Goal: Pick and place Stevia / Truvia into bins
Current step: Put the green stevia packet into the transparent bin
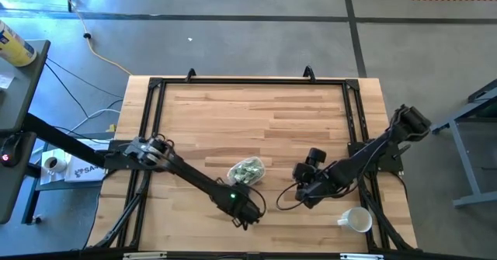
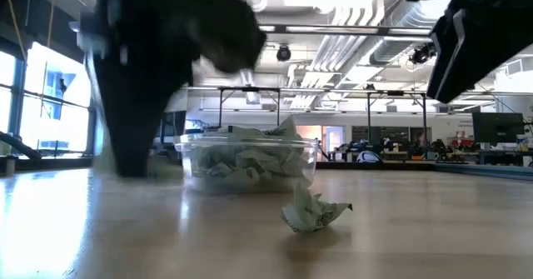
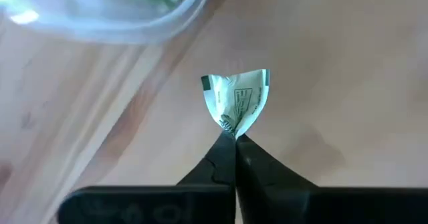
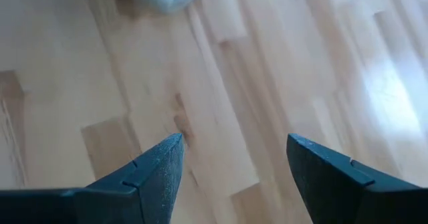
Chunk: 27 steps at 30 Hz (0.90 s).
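Observation:
The clear bin [image 1: 247, 171] [image 2: 250, 158] sits near the table's middle, heaped with pale green and white packets. My left gripper [image 1: 247, 213] [image 3: 234, 136] is on the bin's near side, shut on one packet [image 3: 235, 95]. The bin's rim [image 3: 134, 23] shows just beyond it. In the low view a crumpled packet [image 2: 315, 212] lies on the wood in front of the bin with no finger on it. It is not the held one. My right gripper [image 1: 301, 192] [image 4: 234, 140] hangs open over bare wood to the right of the bin. My left gripper pinches the packet by its crumpled narrow end [image 3: 229, 124] between the two fingertips. The rest of the packet fans out beyond the tips, its printed face toward the wrist camera. Whether it hangs clear of the table, I cannot tell.
A white mug [image 1: 356, 220] lies near the table's right near corner, close to my right arm. Black frame rails [image 1: 248, 81] run along the table's edges. The far half of the wooden top [image 1: 256, 112] is bare.

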### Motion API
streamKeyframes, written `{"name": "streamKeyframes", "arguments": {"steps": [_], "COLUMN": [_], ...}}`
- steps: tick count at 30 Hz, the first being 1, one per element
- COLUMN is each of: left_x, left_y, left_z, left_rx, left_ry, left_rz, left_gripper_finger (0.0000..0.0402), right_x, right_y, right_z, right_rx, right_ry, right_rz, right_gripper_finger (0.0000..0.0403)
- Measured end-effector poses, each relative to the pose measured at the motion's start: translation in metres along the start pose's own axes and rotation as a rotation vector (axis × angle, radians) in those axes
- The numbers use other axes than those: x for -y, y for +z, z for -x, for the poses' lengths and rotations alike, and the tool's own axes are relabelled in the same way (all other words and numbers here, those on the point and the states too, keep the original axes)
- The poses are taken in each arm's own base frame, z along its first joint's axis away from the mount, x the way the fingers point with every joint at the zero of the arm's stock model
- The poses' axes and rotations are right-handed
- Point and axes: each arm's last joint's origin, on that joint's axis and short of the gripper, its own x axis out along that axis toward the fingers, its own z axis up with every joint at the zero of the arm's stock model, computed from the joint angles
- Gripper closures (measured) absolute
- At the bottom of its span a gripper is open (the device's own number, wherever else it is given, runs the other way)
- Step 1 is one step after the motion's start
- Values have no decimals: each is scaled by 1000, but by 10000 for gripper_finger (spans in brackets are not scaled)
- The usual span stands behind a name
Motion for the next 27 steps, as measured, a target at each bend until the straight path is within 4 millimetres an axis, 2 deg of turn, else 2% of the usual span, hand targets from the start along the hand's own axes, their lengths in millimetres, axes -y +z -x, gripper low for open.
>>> {"name": "streamKeyframes", "arguments": {"steps": [2, 5, 9, 11, 14, 17, 21, 23, 25, 27], "left_x": [-9, -25, -57, -72, -87, -87, -81, -85, -82, -85], "left_y": [0, 5, 28, 44, 71, 89, 88, 82, 84, 79], "left_z": [25, 60, 102, 111, 104, 85, 52, 36, 30, 30], "left_rx": [4, 50, 224, 264, 234, 199, 123, 45, 56, 24], "left_ry": [-47, -118, -178, -183, -187, -252, -259, -230, -271, -224], "left_rz": [-8, -3, 71, 78, 52, 14, -3, 1, 5, 17], "left_gripper_finger": [363, 378, 381, 380, 379, 379, 373, 361, 341, 315], "right_x": [2, 5, 6, 6, 6, 6, 6, 6, 5, 4], "right_y": [1, 4, 4, 4, 4, 3, 3, 2, 3, 4], "right_z": [2, 3, 3, 3, 3, 3, 3, 3, 3, 3], "right_rx": [31, 55, 51, 51, 47, 42, 27, 24, 26, 35], "right_ry": [-18, -39, -40, -40, -36, -37, -26, -23, -21, -4], "right_rz": [-5, 0, 6, 8, 8, 7, 1, 0, 3, 8], "right_gripper_finger": [146, 146, 146, 146, 146, 146, 146, 146, 146, 146]}}
